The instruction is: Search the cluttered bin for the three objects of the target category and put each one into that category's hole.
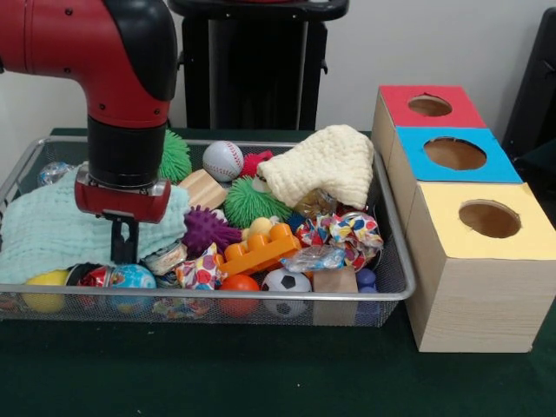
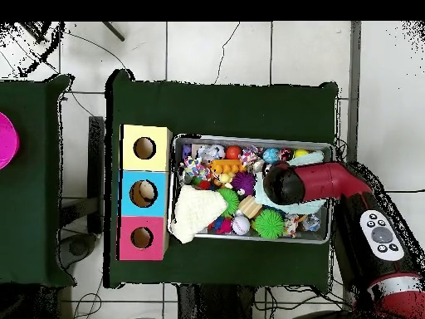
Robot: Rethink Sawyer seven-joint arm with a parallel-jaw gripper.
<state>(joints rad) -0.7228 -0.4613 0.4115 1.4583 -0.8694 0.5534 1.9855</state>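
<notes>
**Gripper at one end of bin, red hole across the other end**

Gripper point(image 1: 124, 241) hung low over the bin point(image 1: 261, 296), at the edge of a pale green cloth point(image 1: 48, 230), just above a globe ball point(image 1: 132, 278). Open or closed: could not tell, and nothing was visibly held.

No plush toy was clearly in sight. A tan scrap point(image 1: 314, 203) under the cream cloth point(image 1: 326, 163) may have been one, at about 3 o'clock from the gripper in the front view. No long axis could be read.

The hole point(image 1: 429, 105) of the red-topped box point(image 1: 395, 97) lay at about 2 o'clock, well apart and beyond the bin's end. In the overhead view it was at 8 o'clock from the arm's head.
</notes>
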